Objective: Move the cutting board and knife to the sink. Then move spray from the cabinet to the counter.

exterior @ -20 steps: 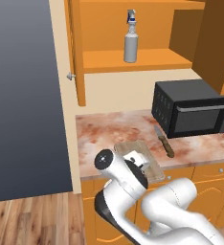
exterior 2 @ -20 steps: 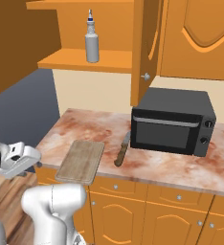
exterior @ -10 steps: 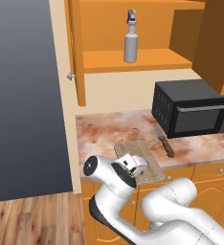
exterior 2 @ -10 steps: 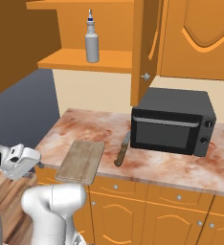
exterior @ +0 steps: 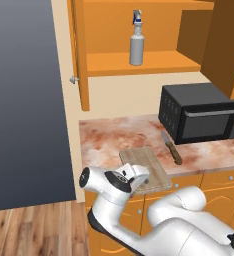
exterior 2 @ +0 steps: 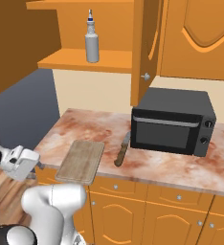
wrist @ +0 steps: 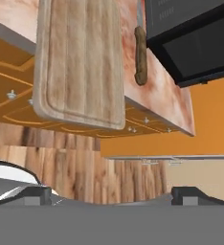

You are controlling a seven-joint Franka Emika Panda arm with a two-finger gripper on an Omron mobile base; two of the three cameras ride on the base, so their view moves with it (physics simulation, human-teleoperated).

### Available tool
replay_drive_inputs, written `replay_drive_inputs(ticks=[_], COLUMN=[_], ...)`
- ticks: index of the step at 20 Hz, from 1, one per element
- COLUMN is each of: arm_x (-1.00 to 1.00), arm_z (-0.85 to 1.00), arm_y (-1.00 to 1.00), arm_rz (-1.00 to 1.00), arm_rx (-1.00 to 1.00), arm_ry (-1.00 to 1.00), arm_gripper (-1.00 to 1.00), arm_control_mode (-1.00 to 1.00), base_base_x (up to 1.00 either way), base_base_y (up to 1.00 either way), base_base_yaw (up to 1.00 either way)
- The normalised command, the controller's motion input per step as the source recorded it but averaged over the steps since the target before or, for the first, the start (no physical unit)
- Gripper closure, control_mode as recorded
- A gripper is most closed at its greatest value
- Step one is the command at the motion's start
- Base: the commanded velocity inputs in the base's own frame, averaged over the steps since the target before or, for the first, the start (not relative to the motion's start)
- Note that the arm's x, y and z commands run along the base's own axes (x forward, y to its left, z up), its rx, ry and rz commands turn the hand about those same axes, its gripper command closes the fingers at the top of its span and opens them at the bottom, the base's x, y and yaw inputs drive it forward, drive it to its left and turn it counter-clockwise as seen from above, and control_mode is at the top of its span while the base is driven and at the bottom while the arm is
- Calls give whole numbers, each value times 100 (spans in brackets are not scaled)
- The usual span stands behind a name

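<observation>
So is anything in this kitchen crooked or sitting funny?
Yes: the cutting board pokes out past the front edge of the counter, so one end hangs over the base cabinets. The knife lies flat beside it, near the microwave. Nothing looks spilled or broken.

A black microwave (exterior: 199,112) sits on the marbled worktop at the right, its door closed, with two round dials (exterior 2: 207,131) at its right edge. Orange base cabinets (exterior 2: 147,210) with small silver knobs run below. A tall dark grey panel (exterior: 24,100) stands at the left, and a wooden plank floor (exterior: 34,232) lies beneath it.
</observation>
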Motion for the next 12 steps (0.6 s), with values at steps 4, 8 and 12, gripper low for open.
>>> replay_drive_inputs(ticks=[4,8,12], arm_x=[4,6,7], arm_z=[-10,-12,-3], arm_y=[0,0,0], arm_rz=[-12,-12,-12], arm_rx=[-11,-12,-8], arm_ry=[0,0,0], arm_gripper=[-100,-100,-100], arm_control_mode=[-100,-100,-100], base_base_x=[0,0,0], base_base_y=[0,0,0], base_base_yaw=[0,0,0])
